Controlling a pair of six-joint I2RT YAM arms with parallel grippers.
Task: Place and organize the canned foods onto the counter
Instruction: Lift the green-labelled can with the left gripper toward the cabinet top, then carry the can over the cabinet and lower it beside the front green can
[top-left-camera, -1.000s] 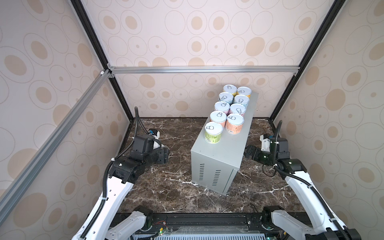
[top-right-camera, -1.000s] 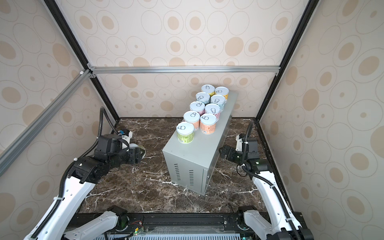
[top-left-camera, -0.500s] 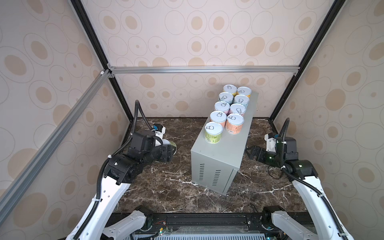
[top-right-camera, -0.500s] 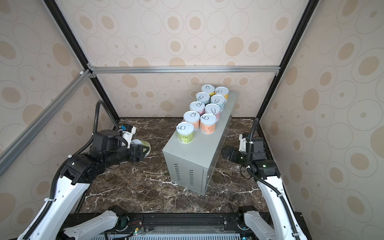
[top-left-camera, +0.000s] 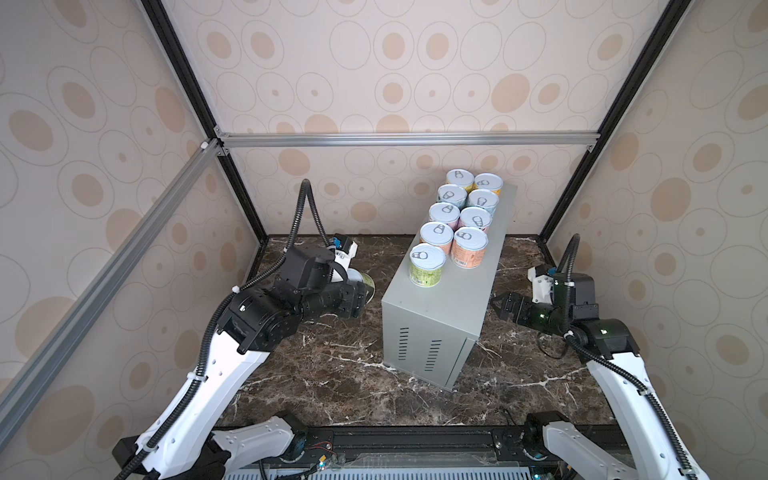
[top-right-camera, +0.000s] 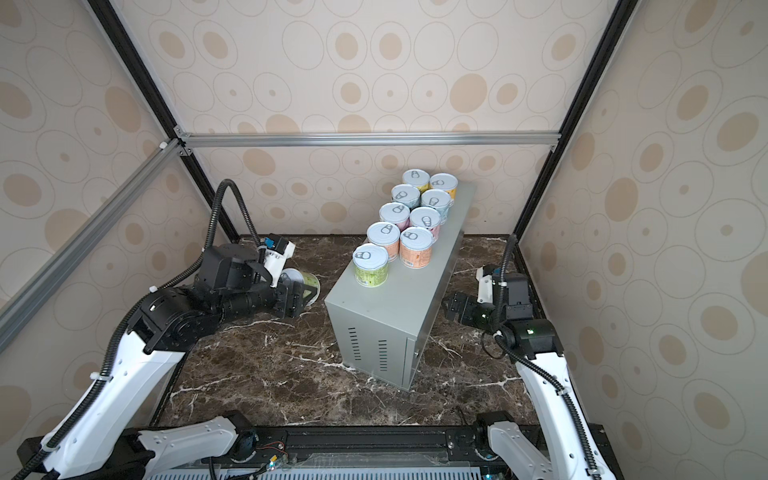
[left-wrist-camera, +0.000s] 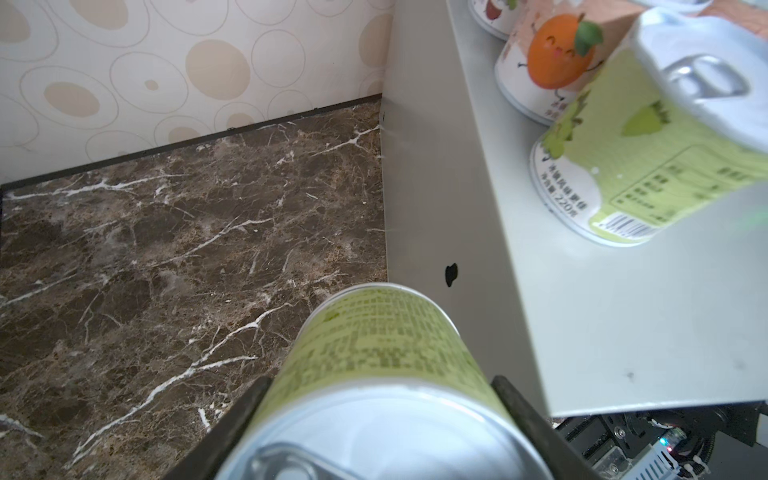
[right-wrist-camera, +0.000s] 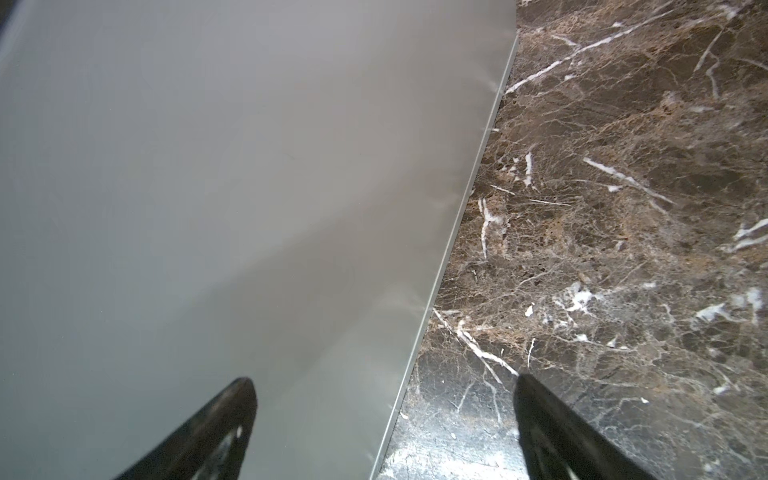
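Counting cans: ten in all; nine stand on the grey tabletop (top-left-camera: 449, 307), and one green can (left-wrist-camera: 374, 332) is in the left tool (left-wrist-camera: 378, 395).
Standing nine: four close-packed pairs form two rows running to the far end. A single front can (top-left-camera: 427, 266) with a green label heads the left row. All lids face up.
Held green can: it lies on its side with its long axis about level, base toward the grey tabletop's left wall, lid back toward the wrist. It is off the marble surface (top-left-camera: 332, 374), beside that wall and apart from it.
Left arm: elbow raised, forearm about level, left tool pinching the green can across its sides.
Right arm: forearm rising from the base, wrist about level. The right tool (right-wrist-camera: 382, 415) is spread wide and empty, near the grey tabletop's right wall.
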